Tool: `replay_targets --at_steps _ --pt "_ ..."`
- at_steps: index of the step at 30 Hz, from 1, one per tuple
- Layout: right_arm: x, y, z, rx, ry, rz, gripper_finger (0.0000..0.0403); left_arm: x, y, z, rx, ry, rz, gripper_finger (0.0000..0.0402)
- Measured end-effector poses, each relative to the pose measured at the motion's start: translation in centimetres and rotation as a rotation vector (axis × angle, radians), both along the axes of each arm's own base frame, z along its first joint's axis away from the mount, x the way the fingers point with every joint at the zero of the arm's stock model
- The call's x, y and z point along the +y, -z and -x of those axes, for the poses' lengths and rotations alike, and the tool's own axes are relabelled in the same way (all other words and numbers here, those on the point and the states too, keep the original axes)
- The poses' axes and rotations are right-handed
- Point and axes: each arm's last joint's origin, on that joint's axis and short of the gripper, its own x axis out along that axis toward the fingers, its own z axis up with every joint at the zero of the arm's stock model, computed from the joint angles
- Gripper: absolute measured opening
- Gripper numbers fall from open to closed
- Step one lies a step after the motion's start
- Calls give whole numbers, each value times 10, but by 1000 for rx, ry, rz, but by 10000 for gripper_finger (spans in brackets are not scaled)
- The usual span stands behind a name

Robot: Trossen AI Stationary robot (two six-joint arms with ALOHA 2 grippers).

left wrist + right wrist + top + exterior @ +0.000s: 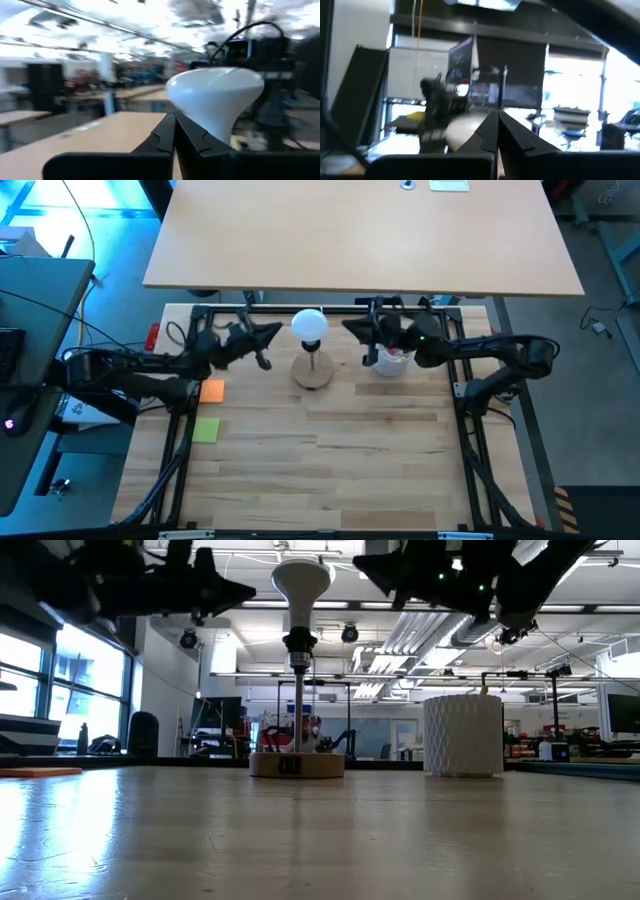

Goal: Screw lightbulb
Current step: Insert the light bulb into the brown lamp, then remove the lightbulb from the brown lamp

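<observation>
Lightbulb [309, 324] already sits upright in the socket of the stand [313, 372], between the closed, empty left gripper [272, 333] and right gripper [352, 330]; seating appears complete, tightness unverifiable.

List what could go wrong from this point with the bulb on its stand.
1. The lightbulb sits high on a thin stem over a small wooden base; a sideways nudge could tip it.
2. Both end effectors, left and right, are shut and flank the bulb closely, so either could knock it.
</observation>
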Motion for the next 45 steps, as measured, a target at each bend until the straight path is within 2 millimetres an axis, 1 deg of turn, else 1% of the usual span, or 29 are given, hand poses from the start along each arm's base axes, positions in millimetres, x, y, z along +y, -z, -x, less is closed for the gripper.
replay_targets --at_steps 3,5,9,13,18,24,25,29,32,36,40,43,45 --pt "-2 15 -9 67 9 24 0 17 -19 -12 82 23 40 0" --pt "-1 20 -16 76 15 59 0 25 -27 -17 129 16 77 0" --pt "7 24 -26 33 2 141 0 29 -44 -24 96 89 83 0" --pt "13 22 -28 -20 -3 177 0 29 -42 -25 89 113 141 0" --pt "14 14 -32 -40 -24 146 0 28 -39 -28 75 132 209 0" --pt "12 11 -45 26 -28 126 0 19 -39 -33 58 166 240 0" --pt "12 10 -45 21 -13 123 0 17 -39 -33 54 165 246 0" --pt "6 7 -42 -17 153 61 0 5 -41 -36 47 206 258 0" --pt "0 8 -42 -8 253 12 0 -6 -42 -37 50 242 272 0" --pt "-4 10 -41 -4 358 -26 0 -16 -43 -37 56 215 285 0" --pt "-3 3 -35 -17 395 12 0 -21 -44 -30 92 106 289 0" --pt "8 -5 -22 -35 379 36 0 -22 -48 -23 101 42 278 0" --pt "16 -6 -14 -13 326 49 0 -21 -50 -20 101 26 254 0"
